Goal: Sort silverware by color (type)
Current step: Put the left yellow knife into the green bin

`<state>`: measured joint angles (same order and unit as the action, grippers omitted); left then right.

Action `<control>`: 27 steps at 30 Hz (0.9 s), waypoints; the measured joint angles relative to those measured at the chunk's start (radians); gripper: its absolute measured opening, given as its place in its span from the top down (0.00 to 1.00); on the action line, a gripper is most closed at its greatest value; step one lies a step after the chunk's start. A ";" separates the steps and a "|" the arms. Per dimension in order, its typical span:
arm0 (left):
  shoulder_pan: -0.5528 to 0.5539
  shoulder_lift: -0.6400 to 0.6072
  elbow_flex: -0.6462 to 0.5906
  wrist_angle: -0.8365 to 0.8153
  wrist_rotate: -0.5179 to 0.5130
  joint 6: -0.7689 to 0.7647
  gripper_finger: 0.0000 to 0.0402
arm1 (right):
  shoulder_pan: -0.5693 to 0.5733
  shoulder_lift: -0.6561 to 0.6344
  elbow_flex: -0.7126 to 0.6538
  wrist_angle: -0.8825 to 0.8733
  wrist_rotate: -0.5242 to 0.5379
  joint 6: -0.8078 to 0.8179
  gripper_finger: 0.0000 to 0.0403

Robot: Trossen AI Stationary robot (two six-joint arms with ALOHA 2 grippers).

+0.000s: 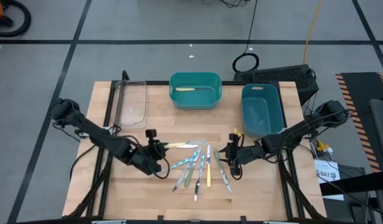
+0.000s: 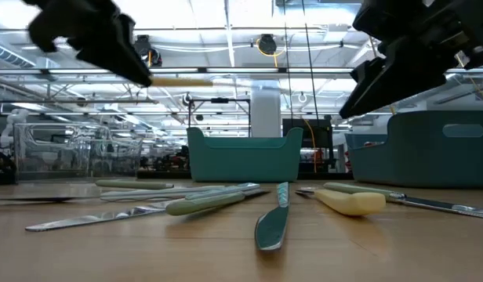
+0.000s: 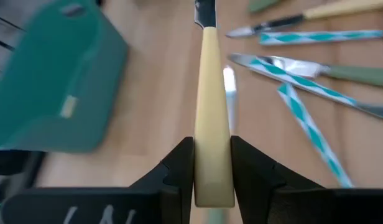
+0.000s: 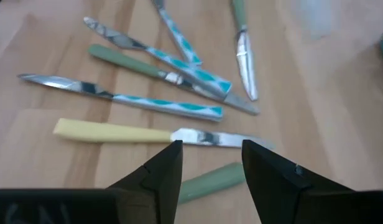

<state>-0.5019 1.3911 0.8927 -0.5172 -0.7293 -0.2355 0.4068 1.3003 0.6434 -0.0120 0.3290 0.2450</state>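
Observation:
My left gripper (image 1: 159,148) is shut on a yellow-handled utensil (image 1: 179,145) and holds it in the air left of the pile. The other silverware (image 1: 198,165) lies flat on the wooden table in a loose fan, with yellow (image 4: 110,132), pale green (image 4: 126,62) and teal-patterned (image 4: 173,104) handles. My right gripper (image 1: 231,154) hovers open above the pile's right side, its fingers (image 4: 160,171) touching nothing. One more yellow-handled piece (image 1: 191,89) lies inside the teal bin (image 1: 195,99). My left gripper pinches the yellow handle near its free end (image 3: 211,177) between its two fingers. The utensil runs along the fingers and sticks straight out ahead of them, metal end (image 3: 204,12) farthest away. The fingers come slanting down from the table's left. The utensil (image 2: 179,81) is lifted clear, about level.
A clear tray (image 1: 130,106) stands at the back left and a blue bin (image 1: 262,115) at the back right, with the teal bin between them. Bare wood lies between the bins and the pile. Cables and a large black case sit beyond the table's far right corner.

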 joint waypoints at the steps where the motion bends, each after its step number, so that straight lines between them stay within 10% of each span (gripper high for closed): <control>1: 0.009 0.000 0.014 -0.011 -0.021 0.020 0.78 | 0.000 0.000 0.000 -0.003 -0.020 0.003 0.60; 14: 0.183 -0.097 -0.021 0.097 -0.059 0.271 0.78 | 0.030 0.000 0.000 -0.096 -0.046 0.149 0.60; 27: 0.365 -0.315 -0.284 0.510 0.223 0.436 0.78 | 0.044 0.000 0.000 -0.109 0.064 0.127 0.60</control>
<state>-0.1367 1.0762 0.6082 -0.0073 -0.5066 0.2001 0.4511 1.2999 0.6434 -0.1209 0.3927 0.3719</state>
